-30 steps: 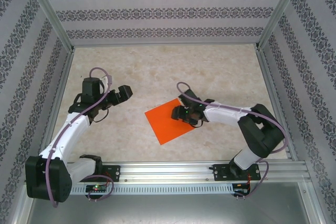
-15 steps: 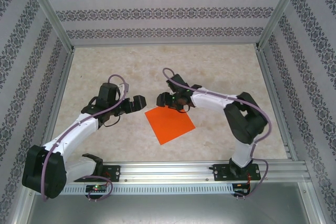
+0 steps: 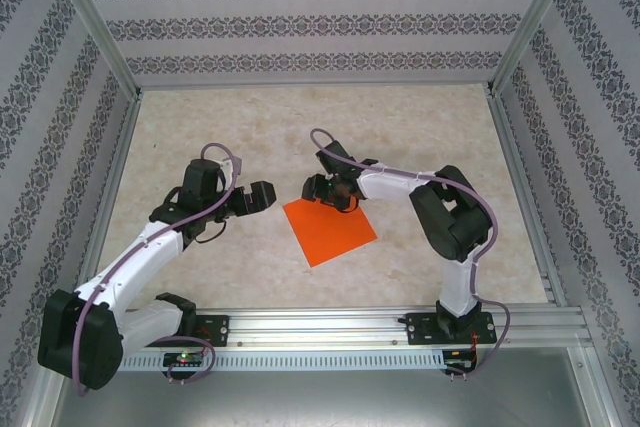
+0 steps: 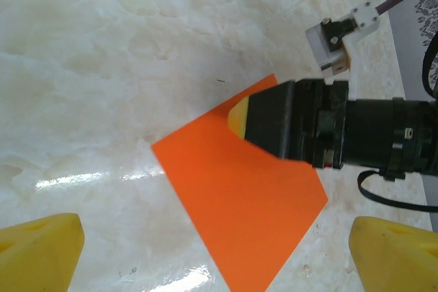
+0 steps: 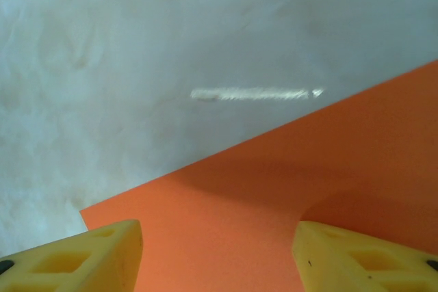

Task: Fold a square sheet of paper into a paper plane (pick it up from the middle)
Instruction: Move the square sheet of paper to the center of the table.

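Note:
The square sheet of paper (image 3: 330, 232) lies flat and unfolded on the marble table, bright orange, turned like a diamond. My right gripper (image 3: 325, 191) hovers low over its far edge. In the right wrist view its yellow fingers stand open on either side of the orange sheet (image 5: 274, 196), right gripper (image 5: 222, 258). My left gripper (image 3: 262, 197) is open just left of the sheet's left corner. In the left wrist view the sheet (image 4: 239, 203) lies ahead of the left gripper (image 4: 219, 258), with a right fingertip (image 4: 237, 115) on its far edge. There is no paper plane in view.
Patterned walls and aluminium posts (image 3: 110, 57) enclose the table (image 3: 300, 127) on three sides. A metal rail (image 3: 330, 322) with both arm bases runs along the near edge. Bare marble lies beyond and to the sides of the sheet.
My right gripper has moved from over the sheet's right part up to its far edge, jaws slightly narrower. My left arm has swung right, toward the sheet's left corner.

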Controlling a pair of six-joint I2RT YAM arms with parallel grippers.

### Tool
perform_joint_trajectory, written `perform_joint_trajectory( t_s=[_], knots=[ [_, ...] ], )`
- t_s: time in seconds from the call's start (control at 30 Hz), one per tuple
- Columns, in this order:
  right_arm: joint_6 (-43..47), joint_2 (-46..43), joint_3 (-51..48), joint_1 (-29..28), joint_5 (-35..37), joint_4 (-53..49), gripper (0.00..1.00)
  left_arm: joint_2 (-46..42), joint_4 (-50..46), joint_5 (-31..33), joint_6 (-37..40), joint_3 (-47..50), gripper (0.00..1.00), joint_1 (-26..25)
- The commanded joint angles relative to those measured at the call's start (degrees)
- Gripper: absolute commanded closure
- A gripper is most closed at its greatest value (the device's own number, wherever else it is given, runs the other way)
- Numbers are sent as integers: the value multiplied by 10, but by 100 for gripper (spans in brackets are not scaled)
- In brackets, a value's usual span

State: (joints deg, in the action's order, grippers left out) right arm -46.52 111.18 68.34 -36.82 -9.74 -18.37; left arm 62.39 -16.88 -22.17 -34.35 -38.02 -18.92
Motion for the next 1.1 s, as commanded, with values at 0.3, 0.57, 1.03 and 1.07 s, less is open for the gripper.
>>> perform_joint_trajectory(
  t_s=[0.3,0.57,1.03,1.07],
  knots=[
    [-150,-121,-124,-3,162,68,39,30,15,-39,9,6,0,-10],
    [13,-161,-63,-8,145,-76,38,24,10,-28,25,3,0,-12],
    [11,-161,-128,-39,127,-93,38,-33,34,45,21,19,0,-11],
    [7,-157,-127,-42,137,-103,37,-37,35,48,22,21,0,-12]
  ],
)
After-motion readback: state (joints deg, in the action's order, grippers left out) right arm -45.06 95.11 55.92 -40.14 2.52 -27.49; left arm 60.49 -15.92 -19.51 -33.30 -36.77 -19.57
